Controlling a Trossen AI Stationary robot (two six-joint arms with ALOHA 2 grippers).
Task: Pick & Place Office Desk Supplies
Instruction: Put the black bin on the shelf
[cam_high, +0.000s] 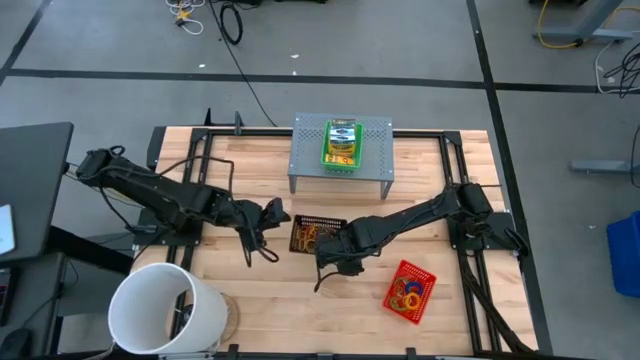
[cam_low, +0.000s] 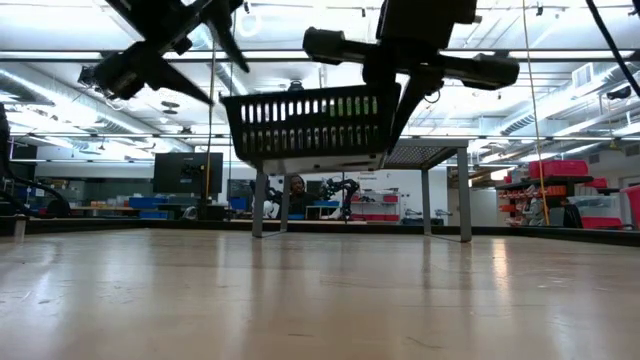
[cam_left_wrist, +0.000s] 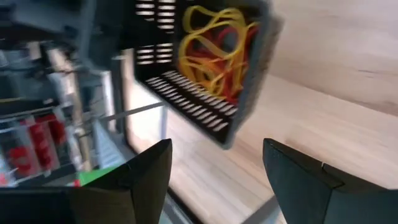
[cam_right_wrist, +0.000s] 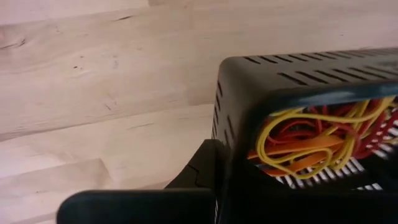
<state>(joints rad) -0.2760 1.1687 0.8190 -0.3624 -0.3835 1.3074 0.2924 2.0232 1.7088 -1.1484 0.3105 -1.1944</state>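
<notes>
Pale wood table (cam_high: 270, 300), open workshop beyond.

Black mesh tray (cam_high: 316, 234), yellow and red rubber bands (cam_left_wrist: 214, 53), red tray (cam_high: 410, 291)

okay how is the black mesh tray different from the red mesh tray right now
The black mesh tray hangs above the table in the right gripper; the red mesh tray lies on the table. The black one holds yellow and red rubber bands; the red one holds coloured rings. Both are small mesh trays.
</notes>
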